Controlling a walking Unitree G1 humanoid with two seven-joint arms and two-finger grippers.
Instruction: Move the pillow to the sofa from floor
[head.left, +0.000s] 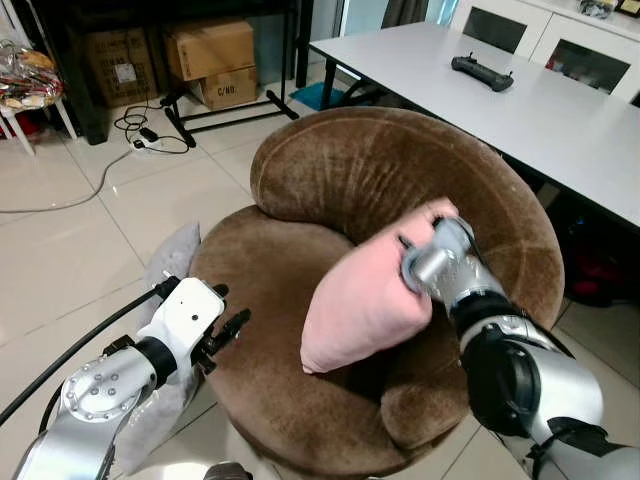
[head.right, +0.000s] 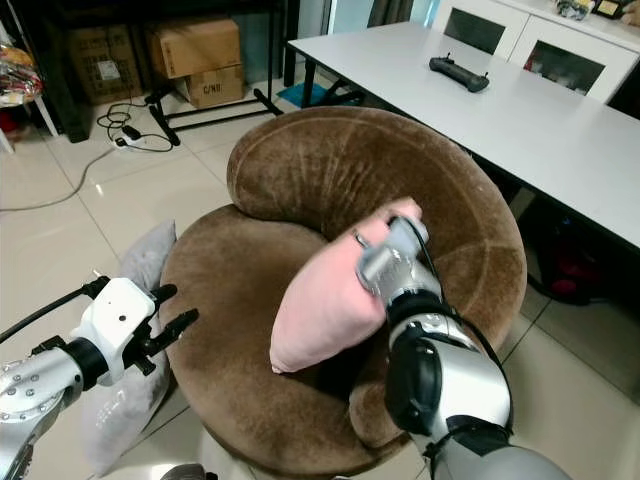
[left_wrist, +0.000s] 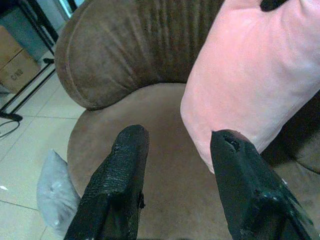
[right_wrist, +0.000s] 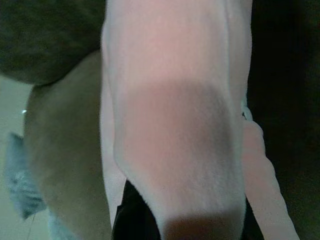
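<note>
The left gripper (head.left: 228, 335) hangs at the near edge of the sofa (head.left: 300, 400), its jaws apart and empty. Farther in, the right gripper (head.right: 372, 245) is clamped on the upper corner of the pink pillow (head.left: 365, 295), whose lower end rests on the seat. The pillow looks light and soft, so it probably sags; a pinched corner seems enough.

Even indoor light, sharp head views, dim soft right-wrist close-up.

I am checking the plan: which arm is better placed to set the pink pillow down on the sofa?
Right. The right gripper already holds the pink pillow over the brown sofa; the left gripper is open beside the seat.
</note>
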